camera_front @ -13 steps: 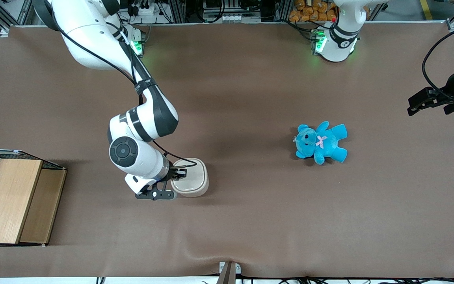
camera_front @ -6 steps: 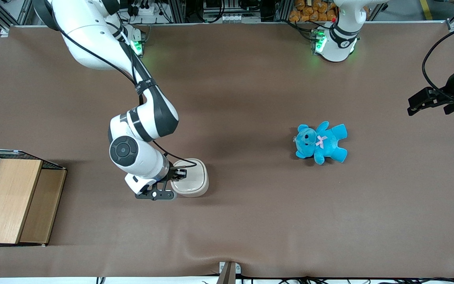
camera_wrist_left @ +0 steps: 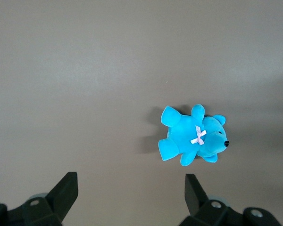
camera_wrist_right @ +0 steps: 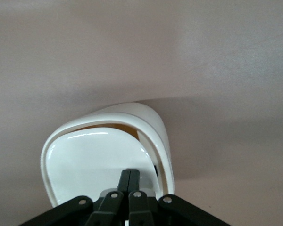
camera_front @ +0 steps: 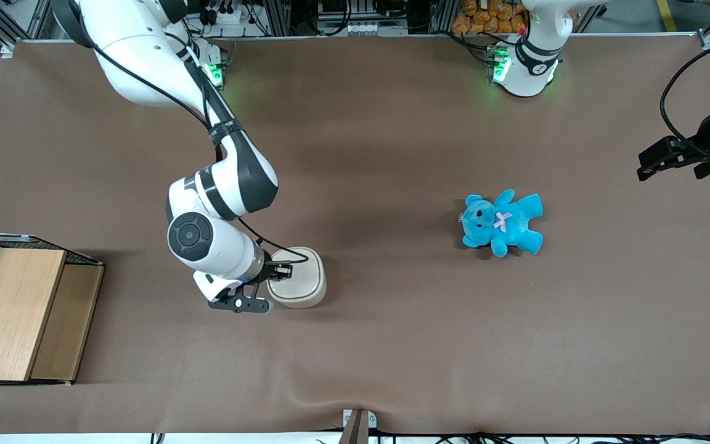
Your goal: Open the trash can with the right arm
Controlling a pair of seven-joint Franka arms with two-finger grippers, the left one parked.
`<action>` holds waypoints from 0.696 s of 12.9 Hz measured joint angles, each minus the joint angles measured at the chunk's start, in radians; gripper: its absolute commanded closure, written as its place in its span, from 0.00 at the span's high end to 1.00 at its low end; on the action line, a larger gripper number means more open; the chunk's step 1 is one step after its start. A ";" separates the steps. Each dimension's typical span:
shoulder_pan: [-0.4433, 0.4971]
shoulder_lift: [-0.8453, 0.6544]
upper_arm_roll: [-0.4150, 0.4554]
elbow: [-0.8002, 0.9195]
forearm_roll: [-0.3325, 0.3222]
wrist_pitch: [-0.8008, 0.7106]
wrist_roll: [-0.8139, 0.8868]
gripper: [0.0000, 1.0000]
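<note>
The trash can (camera_front: 301, 288) is a small cream-white rounded bin standing on the brown table. My right arm (camera_front: 210, 237) bends down over it from the working arm's end. The black gripper (camera_front: 278, 271) sits at the bin's edge nearest that arm, shut, with nothing between its fingers. In the right wrist view the gripper (camera_wrist_right: 130, 173) has its tips pressed together and resting on the flat white swing lid (camera_wrist_right: 89, 160). The lid is tipped, and a thin tan strip of the inside (camera_wrist_right: 108, 126) shows between lid and rim.
A blue teddy (camera_front: 501, 222) lies on the table toward the parked arm's end, also in the left wrist view (camera_wrist_left: 193, 137). A wooden box with wire mesh (camera_front: 19, 314) stands at the working arm's end, near the table edge.
The arm's round joint and wrist have shifted a little toward the working arm's end and away from the front camera. The gripper stays at the lid. The bin has not moved.
</note>
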 measured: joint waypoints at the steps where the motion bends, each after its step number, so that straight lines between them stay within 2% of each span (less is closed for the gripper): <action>1: 0.001 0.000 0.001 0.011 0.008 -0.009 0.007 0.00; 9: 0.005 0.000 0.052 0.066 0.020 -0.022 0.102 0.00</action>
